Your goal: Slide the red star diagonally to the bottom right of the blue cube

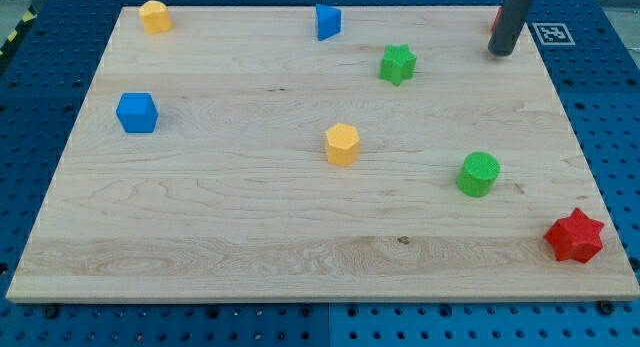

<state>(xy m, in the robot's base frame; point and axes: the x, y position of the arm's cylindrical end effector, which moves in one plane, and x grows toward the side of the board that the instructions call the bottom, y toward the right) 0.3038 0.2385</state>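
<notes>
The red star lies at the board's bottom right corner. The blue cube sits at the view's left, in the upper half of the board. My tip rests on the board near its top right corner, far above the red star and far to the right of the blue cube. It touches neither of them. A sliver of a red block shows just behind the rod, mostly hidden by it.
A yellow block sits at top left, a blue triangular block at top centre, a green star right of it, a yellow hexagonal block mid-board, a green cylinder at lower right. The wooden board lies on blue pegboard.
</notes>
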